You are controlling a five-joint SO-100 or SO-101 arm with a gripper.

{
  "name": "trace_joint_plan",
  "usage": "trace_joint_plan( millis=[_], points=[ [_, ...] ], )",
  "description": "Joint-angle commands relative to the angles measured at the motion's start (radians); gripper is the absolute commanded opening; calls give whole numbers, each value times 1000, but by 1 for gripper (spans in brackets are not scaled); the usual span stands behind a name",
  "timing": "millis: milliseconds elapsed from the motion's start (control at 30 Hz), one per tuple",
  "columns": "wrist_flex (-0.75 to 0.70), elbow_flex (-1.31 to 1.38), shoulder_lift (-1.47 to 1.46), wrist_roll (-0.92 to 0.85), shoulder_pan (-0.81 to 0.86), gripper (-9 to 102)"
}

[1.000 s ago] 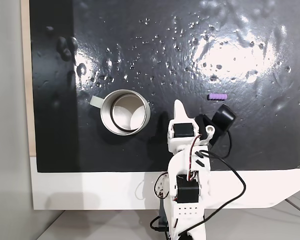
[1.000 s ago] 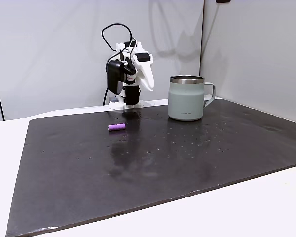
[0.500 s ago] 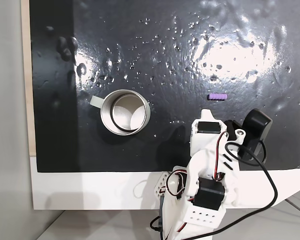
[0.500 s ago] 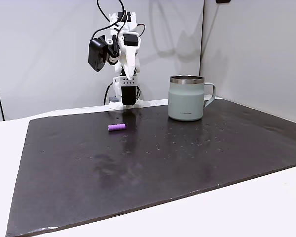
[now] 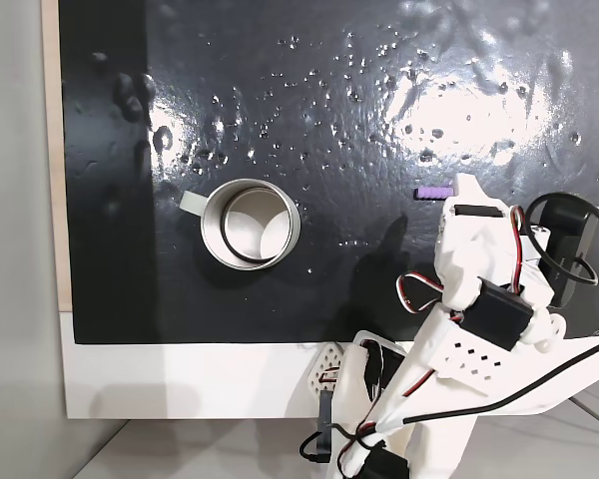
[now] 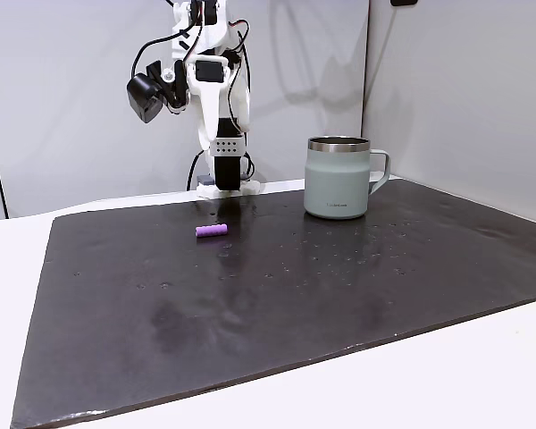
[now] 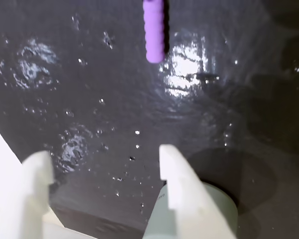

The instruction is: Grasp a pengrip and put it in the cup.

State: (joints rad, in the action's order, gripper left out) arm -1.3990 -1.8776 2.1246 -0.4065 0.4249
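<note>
My claw [image 7: 102, 164] hangs above the dark mat with its two white fingers [image 7: 175, 174] apart and nothing between them. In the wrist view the pengrip [image 7: 154, 30] lies ahead of the fingers, near the top edge, with its long axis pointing away from the claw and a stretch of bare mat between. In a fixed view from above, the pengrip [image 5: 432, 192] lies just beside the white tip of the arm, and the cup [image 5: 250, 223] stands upright well apart to the left. In the side fixed view the pengrip [image 6: 211, 231] rests flat on the mat, while the arm is raised high over it.

My worry is the size of the pengrip: it is small, round and looks soft, so I think it may roll away if one finger touches it first. If I come down too far to one side, the fingers may close on nothing. The wet-looking, shiny mat [image 6: 277, 286] on the bench may also let it slide.
</note>
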Motion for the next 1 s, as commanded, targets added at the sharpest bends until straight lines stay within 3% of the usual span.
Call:
trace_joint_plan(
  millis=[0,533,967],
  points=[
    [-40,120,-94,-25,29,26],
    [-48,333,-611,-26,51,25],
    [34,356,-773,-20,11,24]
  ],
)
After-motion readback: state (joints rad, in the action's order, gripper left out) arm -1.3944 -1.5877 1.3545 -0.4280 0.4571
